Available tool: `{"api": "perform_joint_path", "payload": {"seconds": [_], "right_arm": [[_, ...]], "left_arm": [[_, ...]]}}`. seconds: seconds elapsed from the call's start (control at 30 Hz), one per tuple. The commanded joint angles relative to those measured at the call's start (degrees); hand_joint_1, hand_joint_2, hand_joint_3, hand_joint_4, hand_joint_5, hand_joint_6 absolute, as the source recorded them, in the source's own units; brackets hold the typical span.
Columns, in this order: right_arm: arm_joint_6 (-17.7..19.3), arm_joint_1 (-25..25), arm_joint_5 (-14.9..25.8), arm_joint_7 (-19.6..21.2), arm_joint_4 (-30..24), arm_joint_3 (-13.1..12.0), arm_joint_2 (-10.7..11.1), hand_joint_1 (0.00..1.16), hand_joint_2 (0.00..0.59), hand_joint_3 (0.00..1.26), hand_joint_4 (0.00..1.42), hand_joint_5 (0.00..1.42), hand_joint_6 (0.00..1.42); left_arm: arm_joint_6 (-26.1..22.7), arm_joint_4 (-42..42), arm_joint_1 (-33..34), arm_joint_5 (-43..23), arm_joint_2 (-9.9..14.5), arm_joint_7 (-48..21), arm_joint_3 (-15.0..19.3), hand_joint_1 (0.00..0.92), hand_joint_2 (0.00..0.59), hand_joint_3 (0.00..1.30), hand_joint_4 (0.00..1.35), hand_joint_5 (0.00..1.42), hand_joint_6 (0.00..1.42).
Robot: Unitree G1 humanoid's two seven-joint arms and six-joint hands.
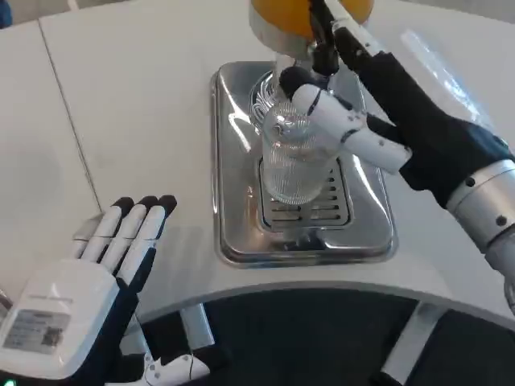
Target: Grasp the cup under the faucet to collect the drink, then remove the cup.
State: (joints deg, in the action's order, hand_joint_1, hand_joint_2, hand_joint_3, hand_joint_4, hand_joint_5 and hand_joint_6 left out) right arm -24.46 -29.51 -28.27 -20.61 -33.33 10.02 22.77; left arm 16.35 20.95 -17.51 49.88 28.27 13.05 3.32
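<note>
A clear ribbed cup (291, 165) stands upright on the grate of the silver drip tray (233, 161), below the black faucet (324, 56) of an orange-tanked dispenser (278, 18). My right hand (386, 112) reaches in from the right to the faucet above the cup. One finger of that hand stretches up beside the faucet lever. No drink is in the cup. My left hand (96, 273) is held open above the table at the lower left, fingers straight, holding nothing.
The drip tray sits near the table's curved front edge (322, 291). White tabletop stretches to the left of the tray and behind my left hand. A seam (68, 121) runs across the table at the far left.
</note>
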Motion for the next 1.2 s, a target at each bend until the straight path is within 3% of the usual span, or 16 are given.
{"api": "perform_joint_path", "payload": {"seconds": [0.03,0.2,0.3,0.5,0.7,1.2], "right_arm": [[3.12,-1.62,-4.73,-3.13,-2.14,3.67,3.19,0.0,0.404,0.05,0.0,0.02,0.07],[6.73,-4.21,-12.77,-6.02,-2.03,7.05,6.43,0.0,0.445,0.09,0.01,0.06,0.09],[7.94,-4.33,-15.62,-6.69,-1.68,7.13,6.86,0.0,0.451,0.09,0.01,0.06,0.09],[8.16,-4.28,-17.46,-6.94,-0.58,5.76,6.32,0.0,0.477,0.09,0.01,0.06,0.09],[7.87,-4.52,-19.23,-8.12,-0.93,5.95,5.31,0.0,0.478,0.09,0.01,0.06,0.09],[8.31,-4.62,-21.7,-11.68,-1.51,5.25,2.79,0.0,0.492,0.09,0.01,0.06,0.08]], "left_arm": [[0.6,-0.71,-0.08,0.1,-0.35,0.38,-0.83,0.0,0.064,0.0,0.0,0.0,0.07],[0.36,-0.81,0.29,0.24,-0.66,0.38,-1.31,0.0,0.064,0.0,0.0,0.0,0.08],[-0.1,-0.99,0.85,0.28,-1.12,0.52,-1.54,0.0,0.063,0.0,0.0,0.0,0.08],[-2.25,-2.29,5.22,0.07,-2.88,0.39,-1.75,0.002,0.052,0.0,0.0,0.0,0.08],[-4.11,-5.05,9.63,-0.27,-4.36,0.49,-2.65,0.016,0.04,0.0,0.0,0.01,0.09],[-6.45,-10.72,17.69,0.44,-6.95,1.4,-7.51,0.051,0.044,0.0,0.0,0.02,0.1]]}}
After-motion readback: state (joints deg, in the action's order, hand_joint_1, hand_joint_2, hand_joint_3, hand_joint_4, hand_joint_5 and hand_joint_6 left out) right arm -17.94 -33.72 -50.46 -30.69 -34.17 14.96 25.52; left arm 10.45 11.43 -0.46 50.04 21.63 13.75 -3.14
